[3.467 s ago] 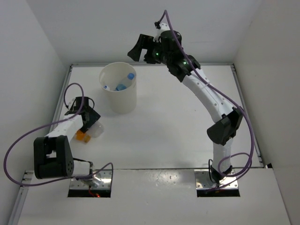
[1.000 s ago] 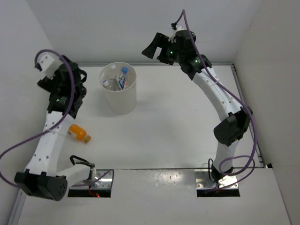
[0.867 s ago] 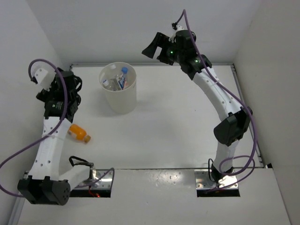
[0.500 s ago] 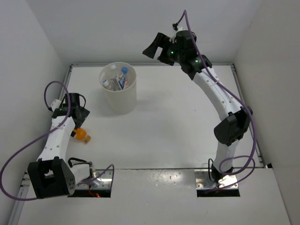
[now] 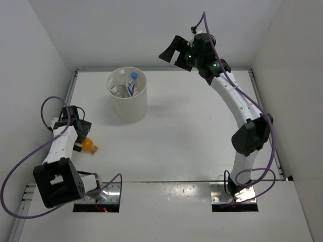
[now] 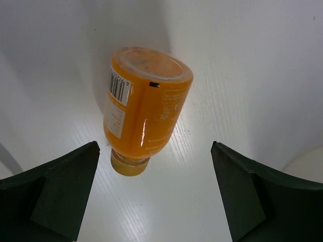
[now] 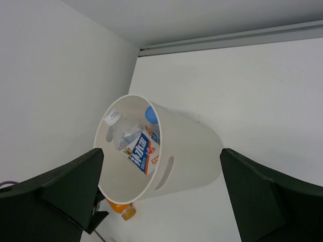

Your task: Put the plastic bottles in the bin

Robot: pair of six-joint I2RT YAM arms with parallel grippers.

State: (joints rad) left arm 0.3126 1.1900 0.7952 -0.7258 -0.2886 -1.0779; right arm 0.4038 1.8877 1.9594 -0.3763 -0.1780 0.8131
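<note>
An orange bottle (image 5: 89, 145) lies on its side on the white table near the left wall. In the left wrist view the orange bottle (image 6: 145, 107) lies just ahead of my left gripper (image 6: 154, 147), base toward the camera, nearer the left finger. That left gripper (image 5: 79, 134) is open and low over it, holding nothing. The white bin (image 5: 129, 103) stands at the back left. Inside it are a clear bottle (image 7: 120, 130) with a white cap and two bottles with blue on them (image 7: 144, 150). My right gripper (image 5: 173, 52) hangs open and empty, high to the right of the bin (image 7: 189, 154).
The left side wall (image 5: 30, 85) stands close beside the left arm and the orange bottle. A raised ledge (image 5: 202, 69) runs along the table's back edge. The right arm's elbow (image 5: 248, 136) sits over the right part of the table.
My left arm has swung down and back from beside the bin to just over the orange bottle. The right gripper has drifted slightly right. The bottles in the bin have moved.
</note>
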